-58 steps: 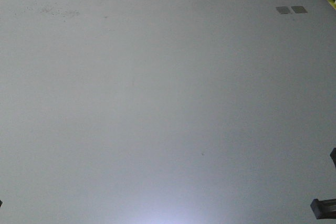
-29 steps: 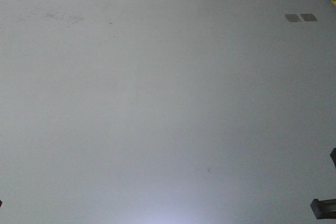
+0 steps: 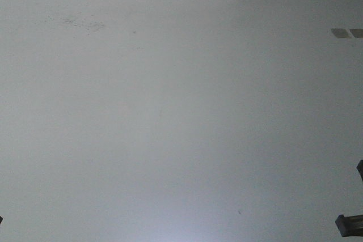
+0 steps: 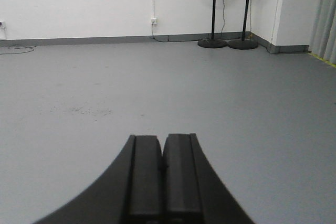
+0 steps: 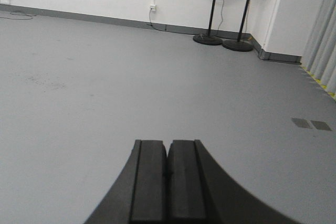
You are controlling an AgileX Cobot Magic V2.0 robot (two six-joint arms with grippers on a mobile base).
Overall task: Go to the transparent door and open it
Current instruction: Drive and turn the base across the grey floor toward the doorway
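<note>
The transparent door is out of view in all three views. My left gripper [image 4: 163,139] is shut and empty, its two black fingers pressed together above bare grey floor. My right gripper [image 5: 167,144] is also shut and empty over the grey floor. The front view shows mostly grey floor [image 3: 170,111], with small dark pieces of the robot [image 3: 349,224] at the lower right and left edges.
Two black pedestal fans [image 4: 213,9] [image 4: 247,11] stand at the far white wall; they also show in the right wrist view [image 5: 210,9]. A wall socket with a cable [image 4: 153,21] is left of them. Grey curtain [image 5: 323,40] and yellow floor line on the right. Two dark floor patches [image 3: 347,32].
In the front view the floor patches and scuff marks have slid down and to the right, so the base is moving forward and turning left. The grippers' earlier state is not shown.
</note>
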